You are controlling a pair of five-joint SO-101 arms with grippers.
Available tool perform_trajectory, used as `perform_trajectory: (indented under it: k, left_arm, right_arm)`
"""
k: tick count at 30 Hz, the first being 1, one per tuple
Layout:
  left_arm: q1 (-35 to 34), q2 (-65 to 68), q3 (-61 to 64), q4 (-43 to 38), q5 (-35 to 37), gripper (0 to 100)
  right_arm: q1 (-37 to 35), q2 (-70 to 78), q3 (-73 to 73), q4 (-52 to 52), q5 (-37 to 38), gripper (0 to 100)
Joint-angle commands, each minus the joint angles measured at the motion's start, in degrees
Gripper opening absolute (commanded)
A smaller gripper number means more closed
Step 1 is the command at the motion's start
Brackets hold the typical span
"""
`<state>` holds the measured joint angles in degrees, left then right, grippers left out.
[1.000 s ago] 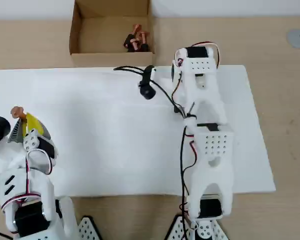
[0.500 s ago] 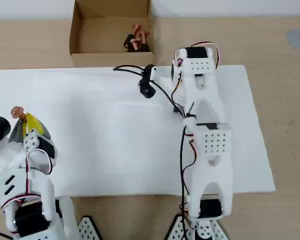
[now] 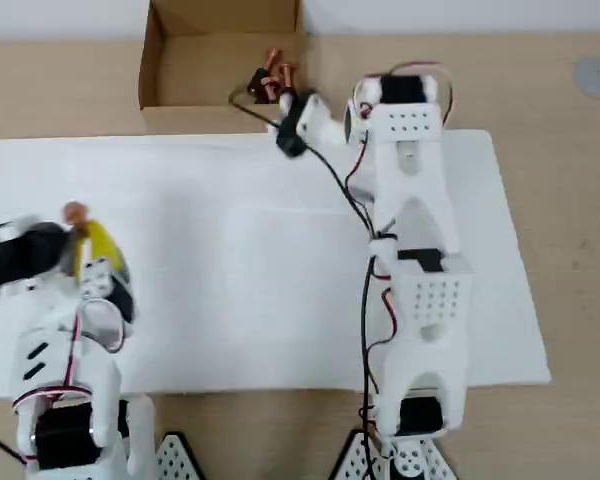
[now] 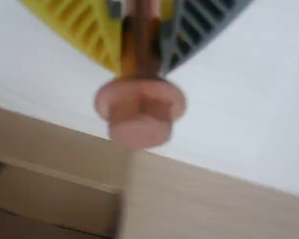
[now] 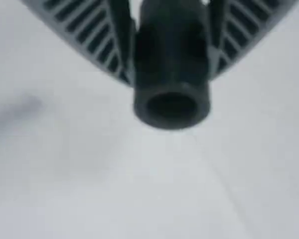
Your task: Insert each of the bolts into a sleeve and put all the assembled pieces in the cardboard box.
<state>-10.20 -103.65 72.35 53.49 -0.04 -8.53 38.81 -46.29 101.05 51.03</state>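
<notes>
This looks like a robotics lab bench or hobby workstation. A light wood-grain table [image 3: 570, 200] is covered by a white paper sheet [image 3: 230, 280]. A white printed-plastic left arm [image 3: 65, 370] and right arm [image 3: 430, 300] trail bare red and black wires. A grey round cable port [image 3: 598, 75] sits in the tabletop near a small open brown cardboard box [image 3: 150, 60].

Copper-pink bolt [image 4: 140, 107], yellow and grey ribbed fingers [image 4: 74, 25], black sleeve [image 5: 172, 74], white mat [image 3: 230, 260], tan wood-grain table [image 3: 560, 150], brown box [image 3: 158, 60], white arms [image 3: 425, 300] with red and black wires [image 3: 364, 330]
</notes>
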Motion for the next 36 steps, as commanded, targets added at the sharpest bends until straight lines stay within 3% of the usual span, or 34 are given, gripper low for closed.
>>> perform_trajectory:
  k: [1,10,19,25,30,36]
  left_arm:
    - [3.69,-0.75,-2.81,-0.7,-1.49,1]
    - [4.66,-0.84,-5.36,-11.34,-1.58,1]
    - [4.84,-0.66,-13.1,-11.52,-2.37,1]
    - [4.92,-0.75,-18.55,-10.9,-4.57,1]
    - [4.92,-0.75,-21.01,-10.99,-4.57,1]
    - [4.57,-0.75,-23.74,-10.99,-4.75,1]
  right_arm:
    - [-1.63,-11.56,-3.12,0.7,-6.51,1.0]
    - [-3.38,-33.71,-3.38,1.32,-25.85,1.0]
    - [-7.87,-60.7,1.54,1.32,-27.43,1.0]
    - [-7.96,-71.69,24.84,0.7,-27.43,1.0]
    - [-7.87,-79.87,46.46,-9.14,-28.04,1.0]
    - [-13.49,-90.95,68.97,-27.08,-44.75,1.0]
